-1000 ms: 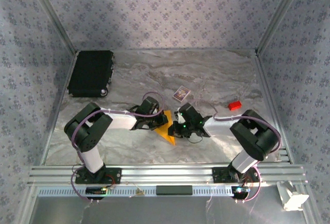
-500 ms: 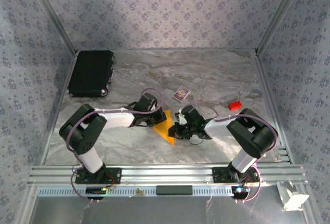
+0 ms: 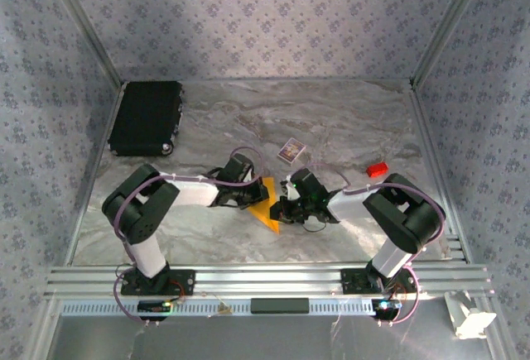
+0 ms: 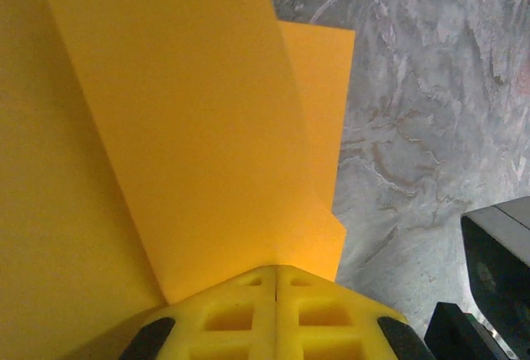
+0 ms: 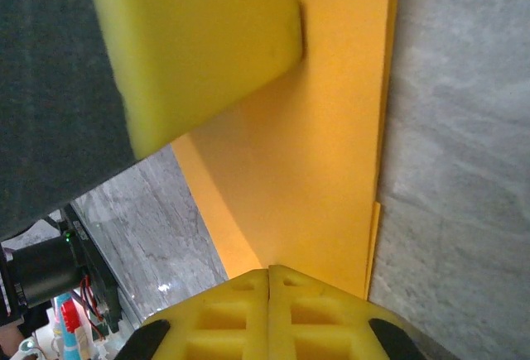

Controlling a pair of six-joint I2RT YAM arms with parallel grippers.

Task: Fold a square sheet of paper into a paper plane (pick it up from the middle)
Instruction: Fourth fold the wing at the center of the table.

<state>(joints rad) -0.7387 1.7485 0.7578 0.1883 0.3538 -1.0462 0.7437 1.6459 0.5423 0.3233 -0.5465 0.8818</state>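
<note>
1. Left hand [image 4: 275, 276]: fingers together, tips against the paper [image 4: 190, 128]; whether they pinch it, I cannot tell.
2. Right hand [image 5: 269, 276]: fingers likewise together, touching the paper from the right.
3. The folded paper lies mid-tabletop [image 3: 348, 120], between both hands.

Two claws [image 4: 276, 281] [image 5: 269, 277], one folded orange paper [image 3: 267, 203], one patterned card [image 3: 289, 151], one red block [image 3: 378, 170], one black case [image 3: 146, 117]

You look down on a grey marbled worktop [image 3: 348, 120] closed in by three walls [image 3: 265, 21] papered in pale lilac with a small repeated flower print. Bare metal posts [image 3: 83, 25] run up the back corners. Slotted aluminium rails [image 3: 265, 277] cross the near edge. The light is soft.
</note>
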